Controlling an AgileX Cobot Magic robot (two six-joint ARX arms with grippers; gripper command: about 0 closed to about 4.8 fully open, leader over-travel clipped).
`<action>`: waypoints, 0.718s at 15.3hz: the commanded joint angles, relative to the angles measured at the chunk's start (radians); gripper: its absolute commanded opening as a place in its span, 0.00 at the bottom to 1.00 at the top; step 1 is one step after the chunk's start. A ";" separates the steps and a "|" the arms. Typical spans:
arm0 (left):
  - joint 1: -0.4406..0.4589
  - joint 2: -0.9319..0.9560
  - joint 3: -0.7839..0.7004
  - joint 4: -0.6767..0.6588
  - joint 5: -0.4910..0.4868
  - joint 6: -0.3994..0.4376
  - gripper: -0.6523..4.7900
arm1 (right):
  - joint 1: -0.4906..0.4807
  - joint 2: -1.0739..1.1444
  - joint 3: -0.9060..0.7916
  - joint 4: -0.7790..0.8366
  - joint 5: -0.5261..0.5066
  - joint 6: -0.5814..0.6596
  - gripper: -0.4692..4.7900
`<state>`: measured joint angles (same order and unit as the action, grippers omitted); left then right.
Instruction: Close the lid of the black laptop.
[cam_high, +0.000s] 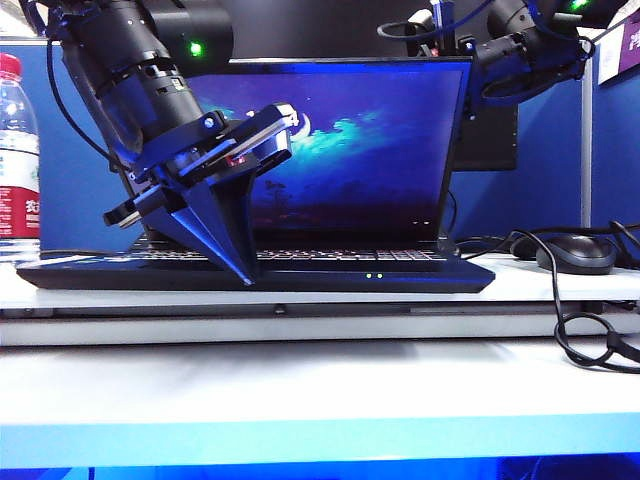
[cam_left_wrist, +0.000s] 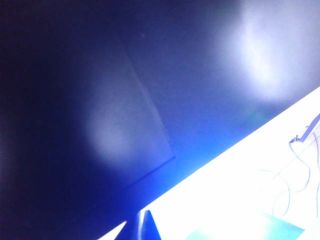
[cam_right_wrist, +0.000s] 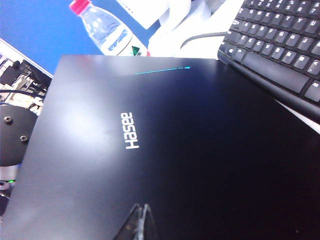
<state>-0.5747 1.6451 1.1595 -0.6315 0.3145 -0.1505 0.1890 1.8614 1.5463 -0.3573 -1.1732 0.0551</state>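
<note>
The black laptop (cam_high: 400, 275) stands open on the white table, its lit screen facing the exterior camera. The lid (cam_high: 370, 150) is upright; the right wrist view shows its plain dark back (cam_right_wrist: 165, 155) with a white "Hasee" logo (cam_right_wrist: 131, 131). My left gripper (cam_high: 247, 278) points down at the front middle of the laptop's base, fingers together in a wedge; its tips (cam_left_wrist: 142, 225) show over the dark palm rest. My right gripper (cam_high: 487, 62) is behind the lid's upper right corner. Its shut tips (cam_right_wrist: 142, 210) lie close against the lid's back, with nothing held.
A water bottle (cam_high: 15, 150) stands at the far left. A black mouse (cam_high: 577, 252) and looped cables (cam_high: 590, 330) lie to the right of the laptop. Behind the lid are a black desktop keyboard (cam_right_wrist: 280, 45) and a dark monitor (cam_high: 490, 140).
</note>
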 joint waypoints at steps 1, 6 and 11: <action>0.003 -0.002 0.003 0.031 0.124 0.054 0.16 | 0.006 -0.006 0.001 -0.013 -0.007 -0.011 0.09; 0.003 -0.005 0.004 0.040 0.544 0.178 0.16 | 0.012 -0.005 0.001 -0.065 -0.007 -0.037 0.09; 0.003 -0.026 0.006 0.130 1.093 0.297 0.15 | 0.031 -0.006 0.001 -0.103 -0.007 -0.041 0.09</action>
<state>-0.5716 1.6356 1.1603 -0.5362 1.3334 0.1318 0.2146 1.8606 1.5463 -0.4290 -1.1728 0.0158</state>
